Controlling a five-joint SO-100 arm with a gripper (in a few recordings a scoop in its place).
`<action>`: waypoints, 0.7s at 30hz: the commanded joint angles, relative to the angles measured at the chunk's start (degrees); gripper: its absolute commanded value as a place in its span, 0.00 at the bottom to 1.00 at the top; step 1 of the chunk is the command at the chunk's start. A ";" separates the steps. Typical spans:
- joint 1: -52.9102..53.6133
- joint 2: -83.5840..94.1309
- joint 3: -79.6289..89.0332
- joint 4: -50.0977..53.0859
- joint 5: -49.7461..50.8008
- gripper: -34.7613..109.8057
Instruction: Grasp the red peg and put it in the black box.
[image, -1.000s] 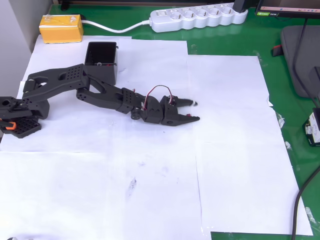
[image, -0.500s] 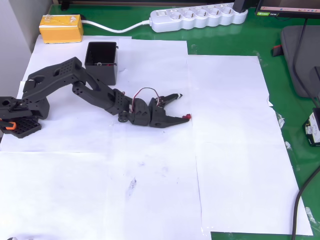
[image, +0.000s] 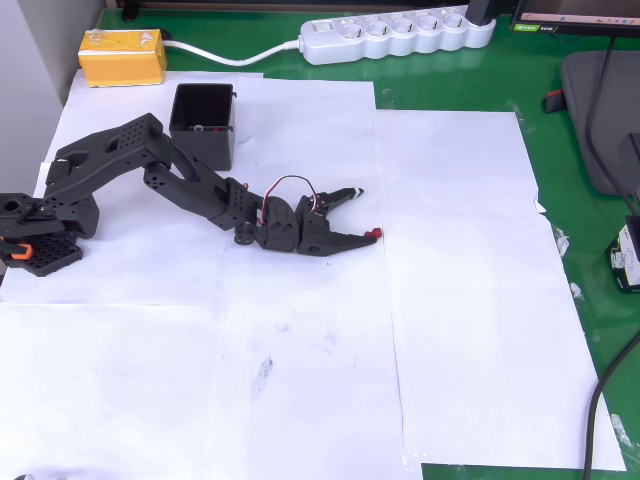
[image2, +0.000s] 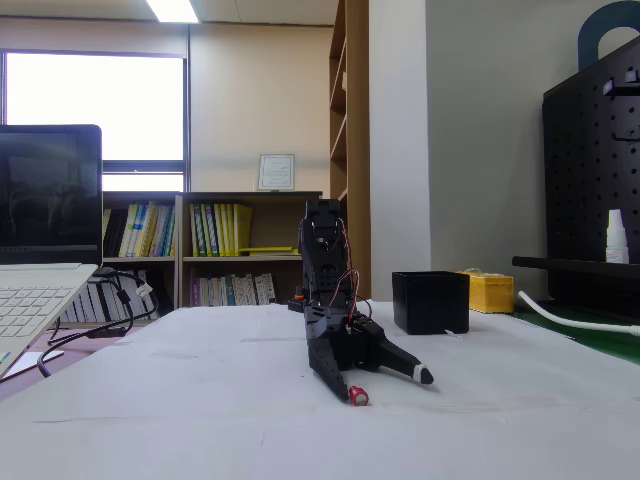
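Scene: table covered with white paper sheets over a green mat.

Arm: black, extended from its base at the left of the overhead view toward the centre of the paper; wires are looped over the wrist.

Gripper: lowered to the paper, fingers spread wide apart. In the overhead view one finger is pointed up-right and the other is laid toward the right. In the fixed view the gripper is seen with both tips down at the paper.

Peg: small, red, located at the tip of the lower finger in the overhead view, touching or just beside it; contact cannot be told. It is not enclosed between the two fingers. In the fixed view the peg is seen on the paper at the nearer fingertip.

Box: black, square, open-topped, placed near the upper left of the paper, well apart from the peg. In the fixed view the box is seen behind and to the right of the gripper.

Other items: yellow box at top left; white power strip along the top edge; laptop at the left of the fixed view.
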 joint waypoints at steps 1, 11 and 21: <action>1.05 0.09 2.99 -0.53 -0.53 0.51; 1.23 2.72 9.58 4.13 -0.35 0.51; 1.23 0.44 6.33 4.66 -0.62 0.50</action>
